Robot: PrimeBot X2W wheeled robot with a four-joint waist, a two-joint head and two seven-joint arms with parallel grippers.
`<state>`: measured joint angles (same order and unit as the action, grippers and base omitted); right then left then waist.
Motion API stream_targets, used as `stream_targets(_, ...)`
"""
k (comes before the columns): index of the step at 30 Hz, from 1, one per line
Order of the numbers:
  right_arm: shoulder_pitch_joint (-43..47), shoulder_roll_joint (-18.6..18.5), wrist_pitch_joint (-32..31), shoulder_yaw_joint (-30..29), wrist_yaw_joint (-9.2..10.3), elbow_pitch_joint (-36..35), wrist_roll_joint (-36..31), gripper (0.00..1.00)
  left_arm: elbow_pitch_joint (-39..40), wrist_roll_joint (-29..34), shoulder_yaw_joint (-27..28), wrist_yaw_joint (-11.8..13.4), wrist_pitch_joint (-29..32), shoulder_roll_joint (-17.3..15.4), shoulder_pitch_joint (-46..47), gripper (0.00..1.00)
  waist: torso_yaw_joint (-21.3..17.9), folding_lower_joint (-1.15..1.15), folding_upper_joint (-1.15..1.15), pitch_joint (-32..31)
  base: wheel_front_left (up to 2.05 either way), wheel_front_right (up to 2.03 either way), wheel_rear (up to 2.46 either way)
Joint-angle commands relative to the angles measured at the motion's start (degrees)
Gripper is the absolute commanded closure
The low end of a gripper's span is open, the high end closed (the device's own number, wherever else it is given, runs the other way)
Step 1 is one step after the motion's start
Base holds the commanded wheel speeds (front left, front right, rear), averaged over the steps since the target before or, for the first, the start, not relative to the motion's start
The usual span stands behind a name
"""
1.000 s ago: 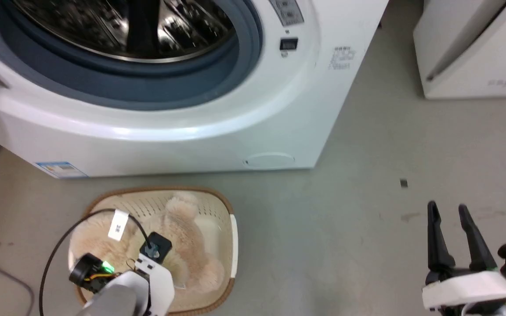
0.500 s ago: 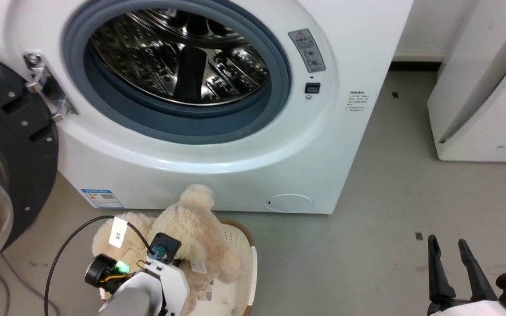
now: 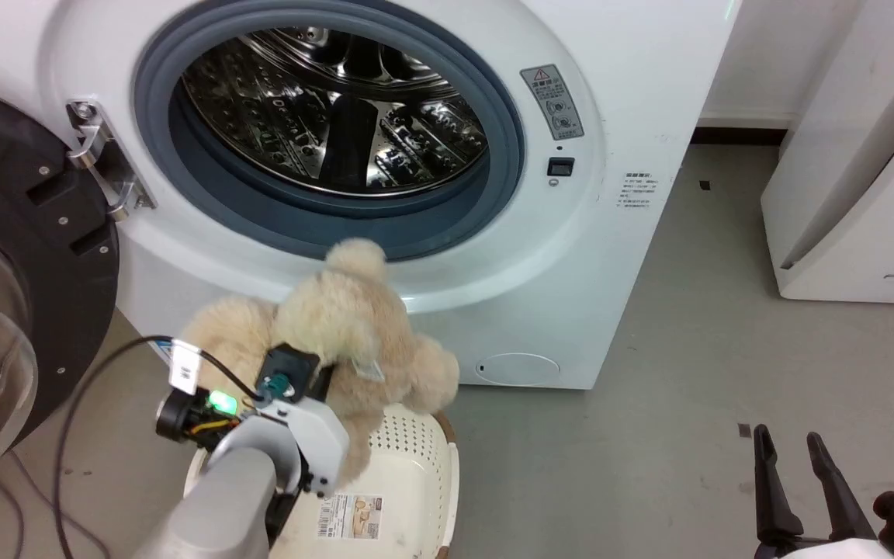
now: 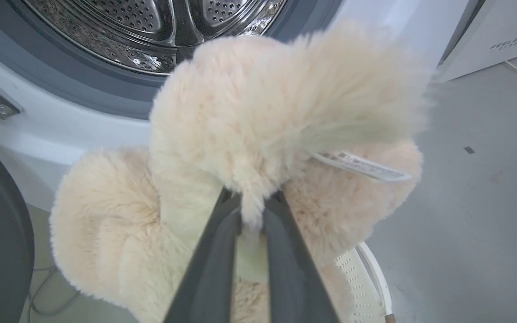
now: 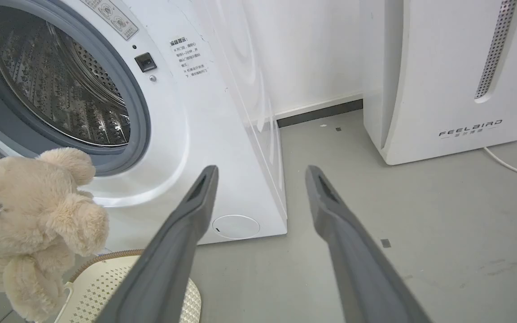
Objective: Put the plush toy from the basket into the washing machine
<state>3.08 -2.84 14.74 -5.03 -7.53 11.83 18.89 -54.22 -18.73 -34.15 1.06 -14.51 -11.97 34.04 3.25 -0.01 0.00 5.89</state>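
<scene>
The plush toy is held in the air by the left claw, whose two dark fingers are closed on a tuft of its cream fur. It hangs above the basket and in front of the lower rim of the porthole, outside the drum. A white tag with small print is seen sticking out of the toy's side; the print cannot be read.

The basket is set on the grey floor just before the washing machine. On its bottom a label sticker with a barcode is seen, its words too small to read.

The washing machine's black-framed door is swung open to the left. On the white front, right of the grey gasket, a grey warning sticker with a red triangle is fixed, then a small dark window, then a block of fine printed lines that cannot be made out. A round cover is set low on the front.

The right claw is kept well apart from the toy, over bare floor, with its fingers spread and nothing between them. Beyond it a white appliance is marked "FEELBIRD", with a smaller, unreadable line beneath.
</scene>
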Motion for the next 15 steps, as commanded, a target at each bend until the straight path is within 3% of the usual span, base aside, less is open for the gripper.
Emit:
stream_targets(1, 0.24, -0.04, 0.26, 0.05, 0.04, 0.17, 0.28, 0.0, 0.62, -0.39, 0.33, 0.35, -0.48, -0.29, 0.16, 1.0, -0.12, 0.01, 0.0, 0.1, 0.0, 0.0, 0.0)
stream_targets(15, -2.4, -0.04, 0.26, 0.36, 0.04, 0.57, 1.11, 0.0, 11.44, -0.96, 6.62, 3.65, -0.49, -4.63, 4.64, 1.0, -4.06, 0.01, 0.0, 4.4, 0.0, 0.0, 0.0)
